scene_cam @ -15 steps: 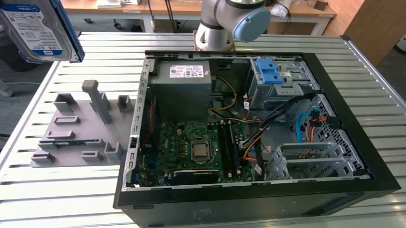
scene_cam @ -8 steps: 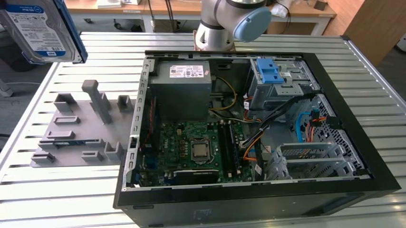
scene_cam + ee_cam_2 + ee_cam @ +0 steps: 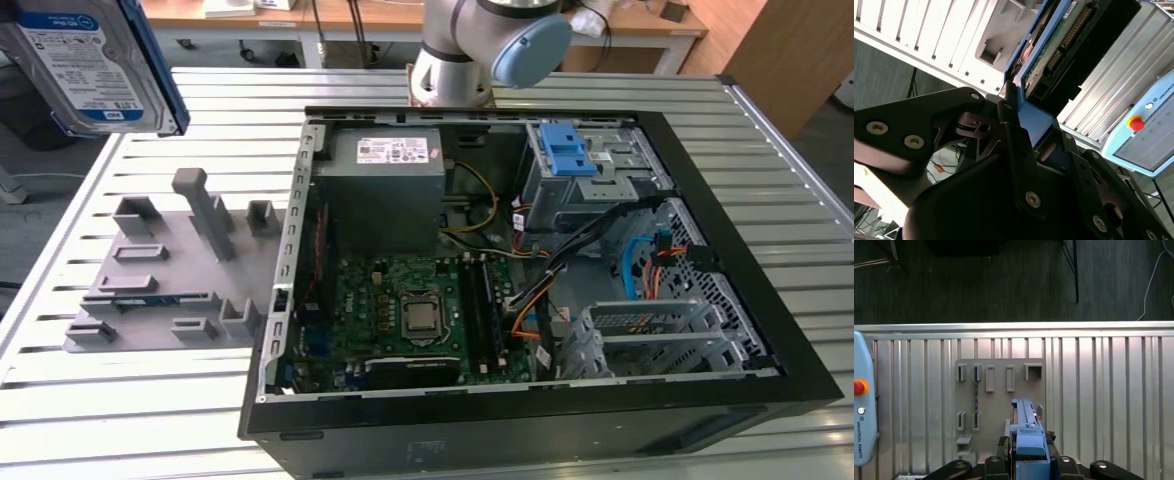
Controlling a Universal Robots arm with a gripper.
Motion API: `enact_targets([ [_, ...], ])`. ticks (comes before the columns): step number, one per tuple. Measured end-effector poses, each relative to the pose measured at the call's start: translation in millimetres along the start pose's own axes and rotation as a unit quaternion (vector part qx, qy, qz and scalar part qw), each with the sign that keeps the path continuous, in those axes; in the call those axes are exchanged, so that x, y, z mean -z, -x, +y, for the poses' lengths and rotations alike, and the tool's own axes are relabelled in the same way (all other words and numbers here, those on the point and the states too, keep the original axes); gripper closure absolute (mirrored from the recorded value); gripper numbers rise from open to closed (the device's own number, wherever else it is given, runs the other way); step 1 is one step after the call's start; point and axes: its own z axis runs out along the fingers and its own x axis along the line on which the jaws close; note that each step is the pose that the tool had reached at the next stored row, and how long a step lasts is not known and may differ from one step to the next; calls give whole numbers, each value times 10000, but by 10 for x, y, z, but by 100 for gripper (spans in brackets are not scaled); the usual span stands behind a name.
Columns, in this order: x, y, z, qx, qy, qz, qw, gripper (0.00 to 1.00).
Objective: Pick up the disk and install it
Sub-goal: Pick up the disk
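The pincer [image 3: 1036, 125] is pinching the disk [image 3: 94, 62] by its blue carrier, holding it aloft, well apart from the drive cage [image 3: 607, 185] and not yet installed.

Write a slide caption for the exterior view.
The silver metal disk in a blue plastic carrier hangs above a grey fixture, beside an open black computer.

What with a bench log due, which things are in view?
Flat silver metal disk in blue plastic carrier: 1, silver-blue, raised, exterior view's left.
Slotted grey plastic fixture: 1, grey, on table beside case.
Open black computer case: 1, black, on table.
Metal power-supply box: 1, grey, inside case.
Green motherboard: 1, green, inside case.
Metal cage with blue latches: 1, grey, inside case.
Slatted metal table: 1, silver, under case.
Plastic pendant with red button: 1, pale blue, table edge.
Jointed robot arm: 1, grey-blue, behind case.
Black gripper: 1, black, shut on disk's carrier.
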Motion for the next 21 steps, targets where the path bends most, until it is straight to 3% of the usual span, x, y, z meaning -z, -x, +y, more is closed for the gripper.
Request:
enact_targets([
  [21,0,-91,-114,0,0,0,10000,64],
])
